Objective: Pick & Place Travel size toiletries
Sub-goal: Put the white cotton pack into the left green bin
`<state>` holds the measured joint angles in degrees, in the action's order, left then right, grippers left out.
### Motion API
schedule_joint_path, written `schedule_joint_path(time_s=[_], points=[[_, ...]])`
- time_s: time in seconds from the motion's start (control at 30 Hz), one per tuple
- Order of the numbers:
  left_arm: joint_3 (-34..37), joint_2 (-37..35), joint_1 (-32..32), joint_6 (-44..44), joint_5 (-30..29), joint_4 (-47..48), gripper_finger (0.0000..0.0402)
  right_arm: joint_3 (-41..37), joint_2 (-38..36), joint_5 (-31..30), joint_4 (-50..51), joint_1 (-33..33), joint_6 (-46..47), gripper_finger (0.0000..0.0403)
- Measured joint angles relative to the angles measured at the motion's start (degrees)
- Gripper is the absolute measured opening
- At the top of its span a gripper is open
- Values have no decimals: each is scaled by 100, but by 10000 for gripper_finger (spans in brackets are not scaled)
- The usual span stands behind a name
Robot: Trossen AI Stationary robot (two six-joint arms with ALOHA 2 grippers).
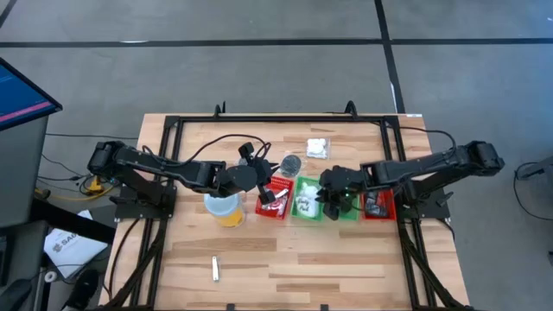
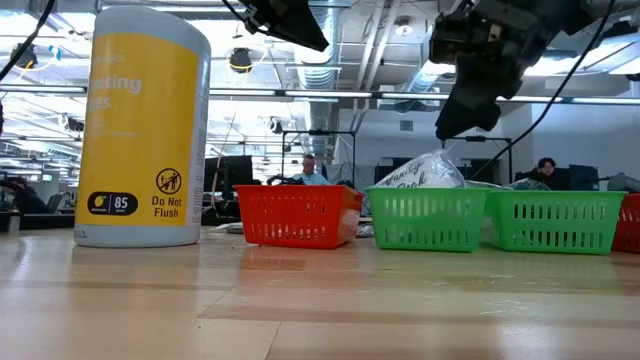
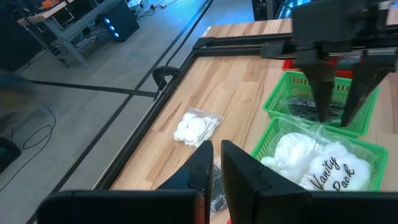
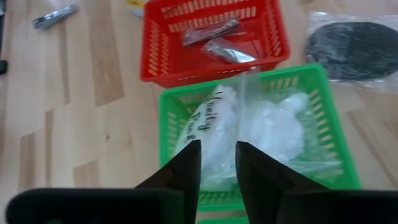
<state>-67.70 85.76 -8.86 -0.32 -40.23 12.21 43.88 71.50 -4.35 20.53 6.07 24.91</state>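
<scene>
The right gripper hangs slightly open and empty, just above a white packet in the green bin. Left gripper shut, empty.

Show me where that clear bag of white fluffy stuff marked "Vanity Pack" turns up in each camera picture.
High view: the Vanity Pack bag lies in the green bin at table centre.
Low view: the bag pokes above the nearer green bin's rim.
Left wrist view: it fills the closer green bin.
Right wrist view: it lies just beyond the pincer.
Shared landmark: the red bin next to it.
</scene>
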Motion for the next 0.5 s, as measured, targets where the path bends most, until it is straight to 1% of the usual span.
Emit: schedule_joint_path(time_s=[0.07, 0.17, 0.3, 0.5], points=[[1, 0, -2, -2, 1, -1, 25, 0, 0, -1, 0, -90, -21, 98], [2, 0, -1, -1, 1, -2, 25, 0, 0, 1, 24, -254, -336, 107], [0, 0, 0, -2, 0, -4, 25, 0, 0, 1, 43, -527, -554, 109], [1, 0, -1, 1, 0, -4, 25, 0, 0, -5, 165, -1196, -544, 108]])
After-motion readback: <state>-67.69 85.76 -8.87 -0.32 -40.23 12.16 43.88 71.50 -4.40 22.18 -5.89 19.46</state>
